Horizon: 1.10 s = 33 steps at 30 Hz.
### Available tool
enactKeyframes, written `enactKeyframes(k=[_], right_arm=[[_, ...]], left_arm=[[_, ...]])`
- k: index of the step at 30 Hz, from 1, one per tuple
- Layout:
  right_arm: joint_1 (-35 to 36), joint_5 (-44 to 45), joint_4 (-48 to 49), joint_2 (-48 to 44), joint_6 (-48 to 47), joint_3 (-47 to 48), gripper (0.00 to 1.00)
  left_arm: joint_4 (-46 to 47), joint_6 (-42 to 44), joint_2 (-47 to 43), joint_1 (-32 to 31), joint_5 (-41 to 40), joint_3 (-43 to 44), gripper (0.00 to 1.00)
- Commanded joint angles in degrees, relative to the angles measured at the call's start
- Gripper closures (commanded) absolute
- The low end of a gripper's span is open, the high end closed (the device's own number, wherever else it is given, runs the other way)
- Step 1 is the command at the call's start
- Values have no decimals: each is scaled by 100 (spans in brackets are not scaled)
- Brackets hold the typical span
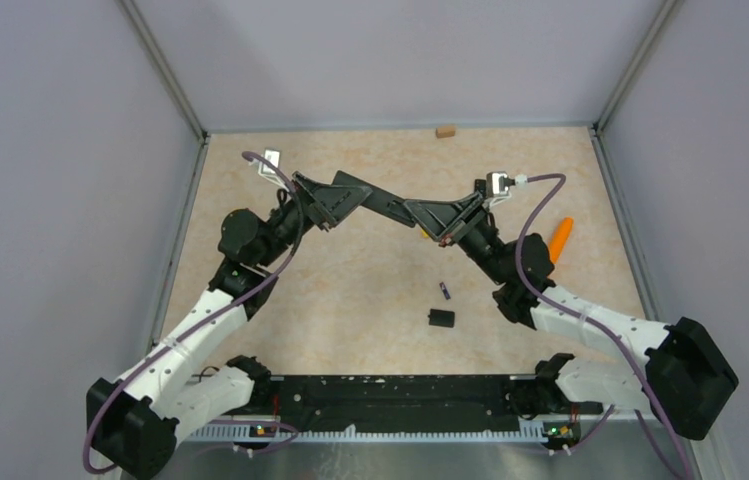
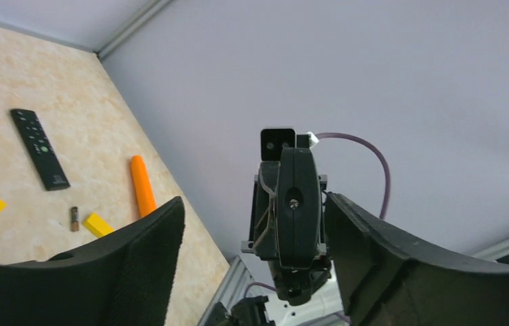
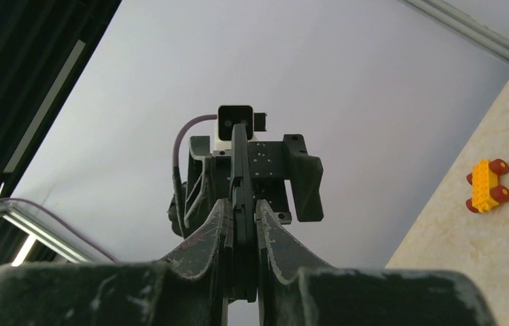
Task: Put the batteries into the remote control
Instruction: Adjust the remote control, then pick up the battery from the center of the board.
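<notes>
a beige, marbled tabletop point(image 1: 350, 300) makes up the floor of the cell. pale lavender-grey wall panels point(image 1: 390, 60) close it in at the back and on both sides, joined at the far corners by slanting aluminium posts point(image 1: 163, 70). a black rail point(image 1: 390, 395) runs along the near edge, with a brushed metal strip point(image 1: 400, 460) below it. the light is soft and even.
</notes>
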Motion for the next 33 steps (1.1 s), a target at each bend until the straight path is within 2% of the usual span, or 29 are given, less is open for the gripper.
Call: enactKeyframes(k=[1, 4, 13, 16, 17, 18, 19, 20, 21, 22, 28, 31, 33], right_arm=[[129, 307, 182, -16, 113, 261, 100], [143, 360, 193, -7, 151, 221, 100], [148, 173, -554, 34, 209, 460, 100], [150, 26, -747, 34, 266, 497, 100], [151, -40, -822, 16, 223, 499, 99], [150, -99, -966, -35, 123, 508, 85], [149, -146, -1232, -143, -27, 543, 64], [142, -162, -1861, -250, -292, 601, 48], [133, -133, -2424, -379, -526, 688, 36], [132, -67, -2894, -522, -814, 762, 31], [7, 708, -5575, -1340, -2172, 1092, 29], [-135, 1301, -7138, -1323, -2648, 1465, 34], [-245, 1718, -8019, -1129, -2800, 1738, 43]], left_arm=[[462, -220, -27, -78, -523, 76, 32], [458, -335, -69, -116, -630, -29, 47], [565, -308, -30, -131, -491, -108, 69], [560, -150, -2, -136, -481, -103, 87], [548, -30, -1, -133, -484, -103, 94], [475, 105, -11, -135, -512, -102, 100], [370, 272, -41, -134, -542, -98, 100], [204, 500, -83, -123, -558, -97, 100], [8, 754, -138, -113, -567, -91, 100], [-278, 1035, -198, -110, -577, -78, 100], [-2359, 2498, -434, 10, -682, 237, 100], [-3030, 2912, -542, 38, -822, 321, 100], [-3315, 3187, -627, 41, -832, 336, 100]])
